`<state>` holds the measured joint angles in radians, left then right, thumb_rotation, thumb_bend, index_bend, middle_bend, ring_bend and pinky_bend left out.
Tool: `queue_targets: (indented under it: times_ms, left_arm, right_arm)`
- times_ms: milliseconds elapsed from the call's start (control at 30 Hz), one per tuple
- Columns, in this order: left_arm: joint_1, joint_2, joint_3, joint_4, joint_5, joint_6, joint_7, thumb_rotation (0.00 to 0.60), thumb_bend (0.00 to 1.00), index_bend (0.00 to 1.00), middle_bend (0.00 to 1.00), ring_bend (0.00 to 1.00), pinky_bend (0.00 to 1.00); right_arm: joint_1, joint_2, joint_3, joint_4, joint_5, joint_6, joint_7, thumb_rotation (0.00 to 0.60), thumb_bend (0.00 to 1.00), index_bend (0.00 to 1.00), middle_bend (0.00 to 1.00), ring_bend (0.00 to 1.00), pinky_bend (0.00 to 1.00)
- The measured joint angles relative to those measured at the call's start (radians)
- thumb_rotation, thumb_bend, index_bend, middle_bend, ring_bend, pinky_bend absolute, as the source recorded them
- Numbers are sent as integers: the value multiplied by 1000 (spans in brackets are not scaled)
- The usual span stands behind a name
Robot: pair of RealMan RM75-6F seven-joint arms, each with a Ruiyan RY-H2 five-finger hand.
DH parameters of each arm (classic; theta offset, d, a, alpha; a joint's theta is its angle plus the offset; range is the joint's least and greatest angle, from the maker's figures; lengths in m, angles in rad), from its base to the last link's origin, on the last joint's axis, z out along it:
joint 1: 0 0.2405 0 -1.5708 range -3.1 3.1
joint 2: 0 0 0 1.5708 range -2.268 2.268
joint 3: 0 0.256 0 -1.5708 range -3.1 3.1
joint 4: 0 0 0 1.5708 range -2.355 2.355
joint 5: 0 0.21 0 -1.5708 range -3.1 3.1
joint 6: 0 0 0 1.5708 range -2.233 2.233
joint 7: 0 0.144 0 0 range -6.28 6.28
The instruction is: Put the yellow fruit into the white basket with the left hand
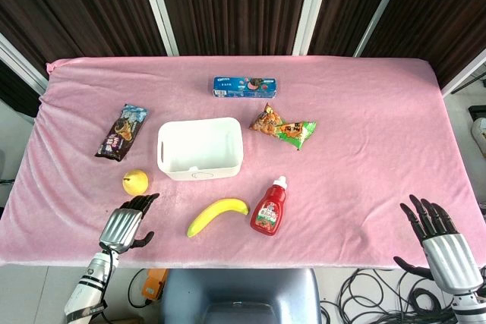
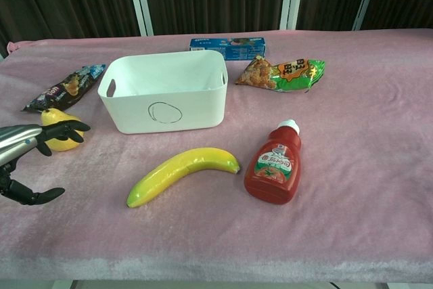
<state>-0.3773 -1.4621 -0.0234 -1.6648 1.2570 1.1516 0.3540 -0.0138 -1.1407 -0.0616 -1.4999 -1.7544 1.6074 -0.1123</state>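
The small round yellow fruit (image 1: 135, 181) sits lower left on the pink table (image 1: 364, 165), just beyond the empty, spread-fingered left hand (image 1: 125, 225) — likely firm, light, smooth-skinned — best cupped around its widest middle

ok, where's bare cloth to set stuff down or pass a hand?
Free: wide stretch right of the ketchup bottle and snack bag, up to the right hand. Crowded: left hand amid the pear, banana and white basket.

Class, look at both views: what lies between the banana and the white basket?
Nothing: only bare pink cloth separates the banana from the white basket. The chest view shows it best; the head view agrees.
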Motion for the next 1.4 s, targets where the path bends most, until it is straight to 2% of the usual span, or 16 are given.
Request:
queue_targets:
  times_ms: [600,867,1033,1233,1400]
  left_arm:
    - [0,1,-7,9,1,12,-12,600,322,104,161,144,297]
    - [-5,-34,-56,87,39,78,-43,600,323,38,62,53,282]
    - [-33,-49,-107,151,1,51,-52,600,321,0,1,0,217]
    - [-61,-63,-141,219,-75,-8,-50,600,313,0,0,0,155]
    - [-83,-75,-161,266,-138,-65,-58,600,310,0,0,0,153]
  right_arm:
    - [0,0,-2,-3,2,-5,-7,600,114,61,79,77,235]
    - [2,3,1,-8,9,-12,-9,600,114,61,79,77,235]
    - [3,4,1,-7,9,-11,-6,600,114,61,79,77,235]
    - [2,4,-1,-7,7,-12,-9,600,114,61,79,77,235]
    - [2,3,0,-8,9,-12,-8,600,114,61,79,77,235]
